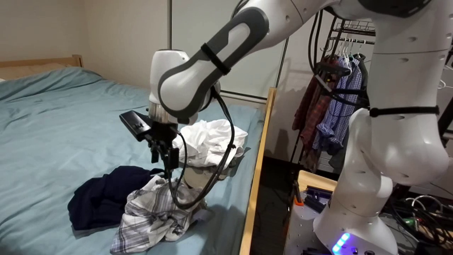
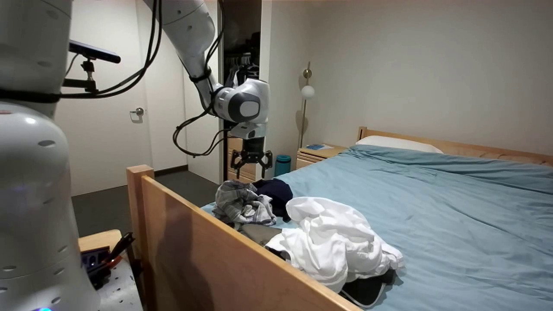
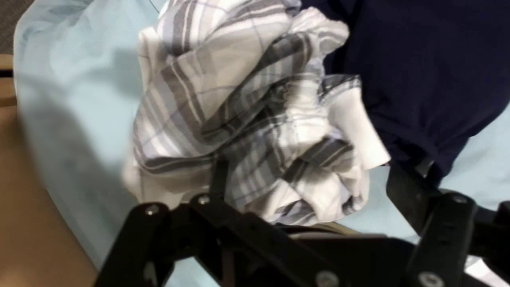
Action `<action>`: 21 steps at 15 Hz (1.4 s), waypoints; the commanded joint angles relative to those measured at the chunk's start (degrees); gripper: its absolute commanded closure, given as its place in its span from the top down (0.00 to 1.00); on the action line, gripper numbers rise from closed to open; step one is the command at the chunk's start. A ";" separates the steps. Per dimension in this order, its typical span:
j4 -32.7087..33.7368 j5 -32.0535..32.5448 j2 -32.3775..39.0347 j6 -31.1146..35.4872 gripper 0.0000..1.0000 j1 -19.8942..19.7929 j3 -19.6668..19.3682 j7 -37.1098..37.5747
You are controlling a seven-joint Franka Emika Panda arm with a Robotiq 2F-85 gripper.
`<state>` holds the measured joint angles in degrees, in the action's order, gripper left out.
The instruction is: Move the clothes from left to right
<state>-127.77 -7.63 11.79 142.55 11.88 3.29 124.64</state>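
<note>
A grey-and-white plaid shirt lies crumpled on the bed beside a navy garment. Both also show in an exterior view, the plaid shirt left of the navy garment. A white garment lies in a heap closer to the footboard, over a black piece. An olive-brown garment lies between the white heap and the plaid shirt. My gripper is open and empty, pointing down just above the plaid and navy clothes. In the wrist view its spread fingers frame the plaid shirt, with the navy garment at right.
The bed has a blue sheet and a wooden footboard between the robot base and the clothes. A nightstand and lamp stand beyond. A rack with hanging shirts stands behind the arm. Cables loop off the wrist.
</note>
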 commanded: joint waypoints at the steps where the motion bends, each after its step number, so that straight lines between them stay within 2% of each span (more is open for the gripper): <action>1: -7.69 1.92 -4.76 1.29 1.00 2.47 0.14 15.20; 2: -3.07 1.24 -0.83 -0.10 1.00 0.70 0.86 8.35; 4: -5.20 1.40 -2.07 -0.06 1.00 1.40 1.25 12.48; 6: -5.82 1.40 -2.95 -0.06 1.00 1.42 1.31 13.37; 8: -3.21 2.42 -0.59 -2.93 1.00 2.41 1.15 19.68; 11: 0.50 5.09 4.12 -3.08 1.00 4.03 0.75 30.21; 12: 1.64 2.36 5.98 -3.19 1.00 11.66 -8.93 28.01; 13: 2.62 0.05 7.91 -2.53 1.00 13.29 -12.57 25.57; 14: 4.36 -1.95 10.93 -1.43 1.00 16.83 -16.91 25.44; 16: 7.88 -8.37 17.34 -1.06 1.00 25.43 -26.59 24.93; 17: 9.08 -11.78 19.97 -1.17 1.00 29.71 -30.06 24.71; 18: 10.19 -14.31 21.78 -2.05 1.00 29.68 -29.40 24.47; 19: 11.41 -14.97 22.66 -2.75 1.00 26.96 -24.97 24.43; 20: 12.52 -12.60 22.26 -0.74 1.00 19.64 -15.96 23.59; 21: 13.64 -14.30 23.49 1.21 1.00 18.79 -13.22 19.93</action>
<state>-118.24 -19.97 32.40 140.70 38.25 -21.15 149.05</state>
